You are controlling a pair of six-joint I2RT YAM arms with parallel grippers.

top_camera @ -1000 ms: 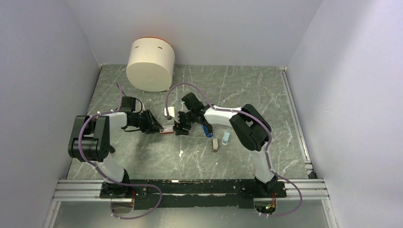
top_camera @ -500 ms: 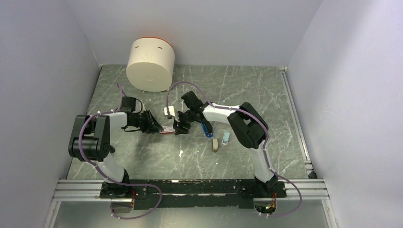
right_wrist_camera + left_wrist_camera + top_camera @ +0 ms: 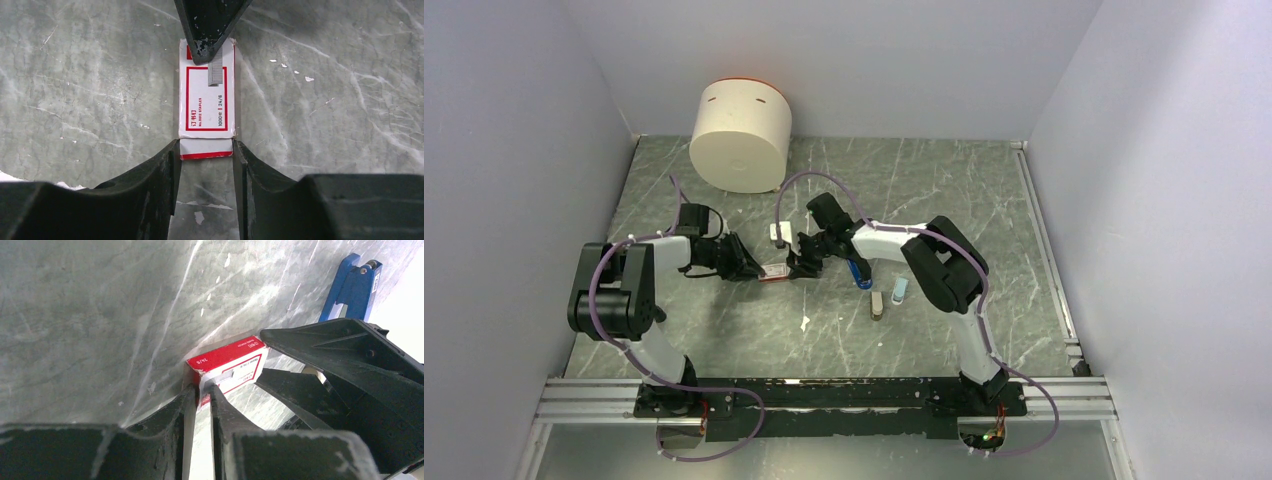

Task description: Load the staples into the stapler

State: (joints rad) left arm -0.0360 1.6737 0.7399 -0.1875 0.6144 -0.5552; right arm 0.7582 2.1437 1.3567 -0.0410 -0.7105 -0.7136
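**A:** What's the setting?

**B:** A grey-green marbled table (image 3: 944, 200) walled in pale lilac. A cream drum (image 3: 739, 135) stands well behind the left gripper (image 3: 201, 394).

**A:** Start on the left. How does that gripper stand?

**B:** Its fingers (image 3: 175, 420) are pressed almost together on one end of the staple box (image 3: 206, 107). The grey staple strip (image 3: 215, 74) lies on the label, and its end runs in under the same tip. Whether the strip itself is pinched, I cannot tell.

**A:** And the box?

**B:** It lies flat on the table, label up, straight between the two grippers. Its long axis runs from one tip to the other.

**A:** The right gripper (image 3: 205, 146)?

**B:** Its jaws are only box-wide apart. Its pads (image 3: 160, 175) sit against the two sides of the box's red-edged end, with no gap I can make out.

**A:** Where is the stapler (image 3: 350, 290)?

**B:** It is on the table to the right of the right gripper's fingers, beside its wrist. From above, its long axis lies crosswise to the box, and the arm covers part of it.

**A:** What does each camera add?

**B:** Only the right wrist view shows the label print and the strip plainly, and it misses the stapler. The left wrist view catches the stapler's blue body past the right gripper's fingers. Only the overhead view takes in the drum. It also shows a tan piece (image 3: 877, 306) and a pale-blue piece (image 3: 900, 290) just past the stapler, further from the right gripper.
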